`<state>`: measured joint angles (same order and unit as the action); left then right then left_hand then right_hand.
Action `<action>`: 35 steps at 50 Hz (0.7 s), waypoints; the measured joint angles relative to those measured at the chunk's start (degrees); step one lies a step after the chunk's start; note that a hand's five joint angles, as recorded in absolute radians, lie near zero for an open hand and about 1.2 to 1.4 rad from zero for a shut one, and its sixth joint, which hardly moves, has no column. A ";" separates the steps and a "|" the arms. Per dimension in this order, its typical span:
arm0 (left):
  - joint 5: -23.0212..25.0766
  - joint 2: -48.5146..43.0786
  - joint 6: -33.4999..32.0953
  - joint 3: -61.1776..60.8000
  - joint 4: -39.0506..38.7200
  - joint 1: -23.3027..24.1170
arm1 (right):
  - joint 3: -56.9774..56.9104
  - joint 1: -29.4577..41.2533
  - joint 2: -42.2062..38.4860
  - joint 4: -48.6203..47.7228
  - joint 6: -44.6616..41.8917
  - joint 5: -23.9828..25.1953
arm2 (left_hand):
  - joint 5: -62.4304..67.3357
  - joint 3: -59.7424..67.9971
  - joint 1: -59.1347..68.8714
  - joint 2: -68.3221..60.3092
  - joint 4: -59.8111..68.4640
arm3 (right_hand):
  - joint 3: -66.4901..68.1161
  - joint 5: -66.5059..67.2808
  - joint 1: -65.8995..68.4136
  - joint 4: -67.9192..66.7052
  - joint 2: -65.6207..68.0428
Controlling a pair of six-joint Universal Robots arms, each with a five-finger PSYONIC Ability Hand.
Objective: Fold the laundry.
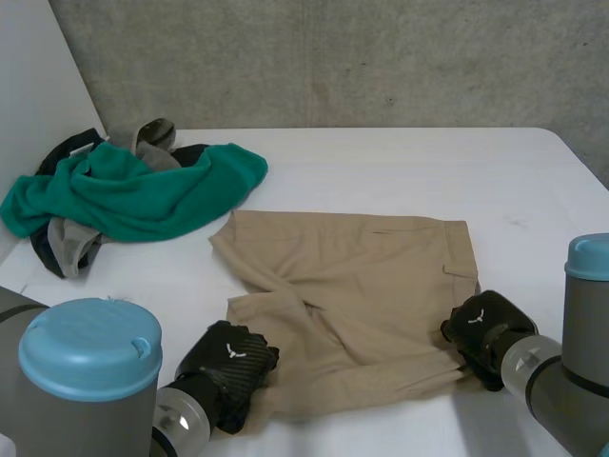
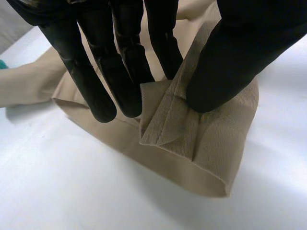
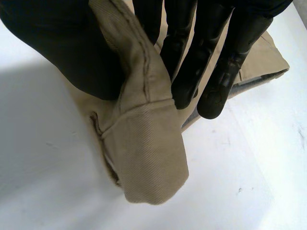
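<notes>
Shorts (image 1: 352,286): tan, lying spread and partly folded near the front edge of the tabletop (image 1: 409,162), at its middle.
Left hand (image 1: 226,367): pinching the near left corner of the shorts, holding a fold of cloth between thumb and fingers.
Right hand (image 1: 483,333): gripping the near right corner, the hem bending over between thumb and fingers.
Clothes pile (image 1: 143,195): green, grey and black pieces lying heaped at the far left corner.

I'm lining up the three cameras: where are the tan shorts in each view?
Head view: shorts spread mid-table, near corners pinched by left robot hand and right robot hand.
Left wrist view: shorts, a folded corner between that hand's thumb and fingers.
Right wrist view: shorts, a corner between its thumb and fingers.
Shared landmark: white table.
</notes>
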<state>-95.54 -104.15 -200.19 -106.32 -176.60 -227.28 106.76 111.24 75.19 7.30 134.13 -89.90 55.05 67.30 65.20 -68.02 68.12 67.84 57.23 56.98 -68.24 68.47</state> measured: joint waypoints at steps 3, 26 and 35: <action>-1.85 1.17 -0.52 -0.45 0.54 1.19 | 0.94 -0.01 2.49 2.59 -0.27 0.11 | 0.00 0.14 0.00 -0.19 0.22 | 0.00 0.00 0.00 0.00 0.00; -3.87 10.01 -6.69 1.97 10.18 4.64 | -1.61 -7.98 11.64 15.93 -11.77 9.18 | 2.52 0.73 0.00 -0.45 0.43 | 0.00 -0.03 0.00 0.00 0.00; -4.08 -1.40 -11.37 12.06 -1.35 0.51 | -8.09 -7.65 2.59 9.13 -8.49 7.92 | 2.52 0.75 0.00 -0.53 0.45 | 0.00 -0.03 0.00 0.00 0.00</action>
<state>-99.62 -105.55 -211.56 -94.26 -177.95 -226.77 98.67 103.58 77.78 16.43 125.65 -81.98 57.57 68.04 65.20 -68.55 68.57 67.84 57.20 56.98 -68.24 68.47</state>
